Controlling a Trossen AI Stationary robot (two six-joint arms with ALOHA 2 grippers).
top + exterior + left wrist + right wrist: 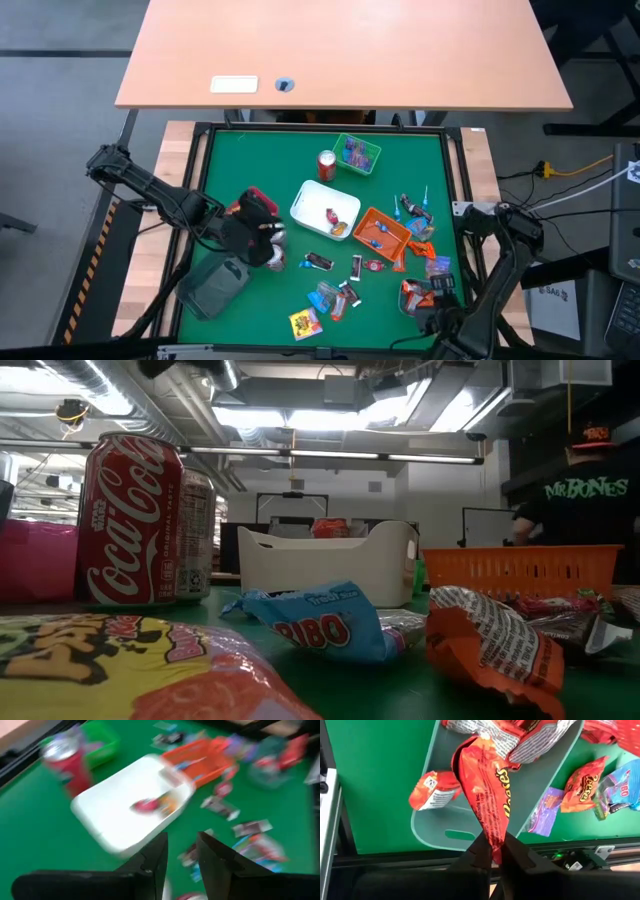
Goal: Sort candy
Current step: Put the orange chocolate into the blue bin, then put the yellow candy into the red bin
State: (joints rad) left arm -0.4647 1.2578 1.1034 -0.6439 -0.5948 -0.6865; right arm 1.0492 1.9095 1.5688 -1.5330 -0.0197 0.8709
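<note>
The candy lies scattered on the green mat (250,160): loose packets (340,295) near the front, and a blue packet (320,625) and a yellow one (120,670) up close in the low view. My right gripper (494,851), at the table's near right corner (432,305), is shut on an orange packet (487,795) above a grey-green tray (435,832) that holds more orange packets (432,790). My left gripper (180,842) hovers left of the white tray (125,815), fingers apart, with nothing showing between their tips. My right gripper pinches one narrow end of the orange packet (492,837) between its two fingers. The fingers come steeply from above. The packet hangs lengthwise below them over the tray. Whether its far end (477,747) rests on the packets there, I cannot tell.
A red can (327,163) and a green tray (357,152) stand at the back, and an orange tray (385,232) stands right of the white tray (325,208). Another grey-green tray (215,285) lies at the near left. A person (580,490) stands beyond the table.
</note>
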